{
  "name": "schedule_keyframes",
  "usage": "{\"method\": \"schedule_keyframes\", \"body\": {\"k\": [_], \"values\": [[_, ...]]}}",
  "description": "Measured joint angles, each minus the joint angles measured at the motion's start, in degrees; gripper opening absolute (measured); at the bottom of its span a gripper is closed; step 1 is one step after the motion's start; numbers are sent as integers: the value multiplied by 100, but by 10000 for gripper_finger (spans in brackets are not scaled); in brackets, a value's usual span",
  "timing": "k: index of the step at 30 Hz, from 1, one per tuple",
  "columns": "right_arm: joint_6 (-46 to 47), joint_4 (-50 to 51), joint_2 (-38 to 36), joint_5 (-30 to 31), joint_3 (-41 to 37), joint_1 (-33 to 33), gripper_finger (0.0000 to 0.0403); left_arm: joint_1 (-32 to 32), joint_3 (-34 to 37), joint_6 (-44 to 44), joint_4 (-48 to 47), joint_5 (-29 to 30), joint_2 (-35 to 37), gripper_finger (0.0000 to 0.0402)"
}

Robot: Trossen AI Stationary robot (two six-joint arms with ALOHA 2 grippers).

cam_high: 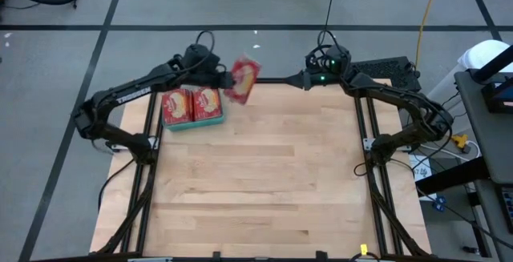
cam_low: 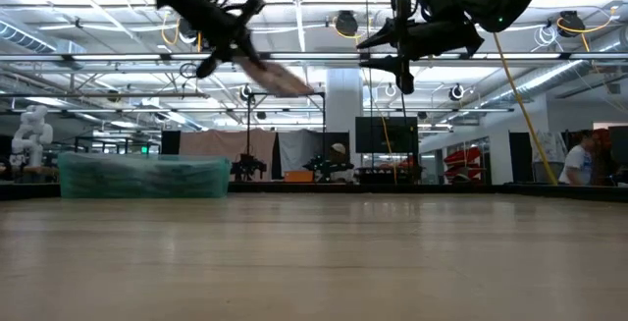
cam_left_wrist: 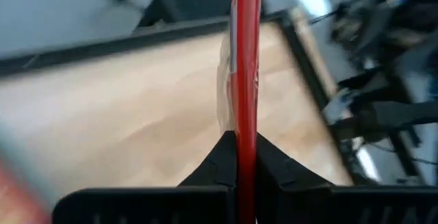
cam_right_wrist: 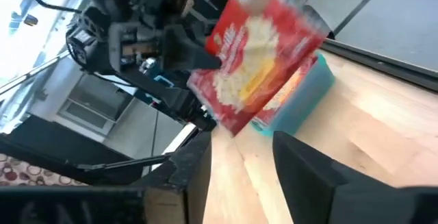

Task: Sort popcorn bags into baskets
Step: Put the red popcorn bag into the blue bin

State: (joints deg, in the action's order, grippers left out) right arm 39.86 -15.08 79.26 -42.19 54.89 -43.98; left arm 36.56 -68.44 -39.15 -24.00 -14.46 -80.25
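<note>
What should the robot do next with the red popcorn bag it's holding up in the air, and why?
Probably carry it sideways over the shallow teal-green plastic tray. The left claw is shut on the flat red popcorn bag, which hangs above the wooden table's far edge, beside the tray rather than over it. The right claw stands open and apart from it, so the handover looks done.

Three popcorn bags; one basket; two grippers.

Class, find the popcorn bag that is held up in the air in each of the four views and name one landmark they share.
High view: popcorn bag, far edge, beside basket.
Low view: upper left, seen flat.
Left wrist view: centre, edge-on.
Right wrist view: upper centre.
Shared landmark: the left end effector gripping it.
</note>
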Motion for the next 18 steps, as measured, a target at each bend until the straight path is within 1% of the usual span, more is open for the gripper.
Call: {"method": "schedule_keyframes", "body": {"k": [2, 4, 7, 14, 18], "values": [[-55, 44, 0, 2, 0, -5, 152, 87, 294, -77, -250, 107, 291, 15], [-101, 34, 0, -3, 0, 2, 155, 146, 580, -256, -215, 286, 515, 17], [-158, 36, 0, -9, 0, 6, 155, 248, 1079, -486, -592, 528, 928, 18], [-185, 36, 0, 6, 0, 6, 155, 526, 2406, -1056, -396, 1137, 1814, 20], [-179, 33, 0, 32, 0, 6, 155, 710, 2991, -1418, -28, 1160, 2060, 20]]}}
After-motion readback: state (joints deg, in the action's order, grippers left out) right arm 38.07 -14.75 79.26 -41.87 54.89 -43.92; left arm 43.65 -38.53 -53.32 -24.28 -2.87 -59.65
